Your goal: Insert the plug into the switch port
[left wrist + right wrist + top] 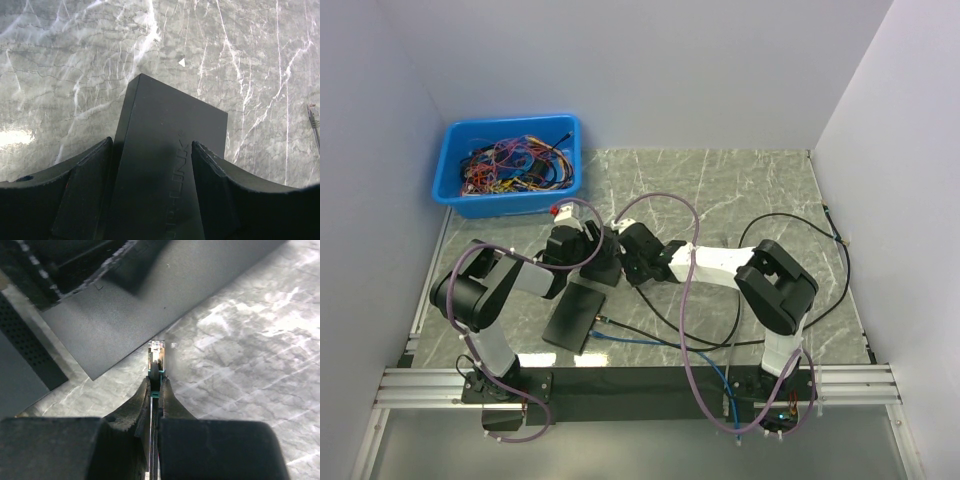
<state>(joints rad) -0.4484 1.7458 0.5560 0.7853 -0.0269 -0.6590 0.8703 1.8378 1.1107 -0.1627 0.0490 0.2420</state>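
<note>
A black switch (160, 150) with raised lettering on its face reaches away from my left gripper (151, 144), whose fingers (85, 190) are shut against its two sides. In the right wrist view the switch (150, 305) is a broad dark-grey face slanting across the top, with the left fingers on its far part. My right gripper (156, 381) is shut on the plug (157, 352), a clear connector with a teal boot. The plug's tip sits just off the switch's near edge, close to a corner. No port shows in any view. Both grippers (595, 262) (628, 268) meet mid-table.
A flat black box (575, 315) lies on the marble table in front of the left gripper; its perforated side (22, 340) shows at left. A loose plug (312, 116) lies beside it on a blue cable (640, 340). A blue bin (510, 205) of wires stands back left.
</note>
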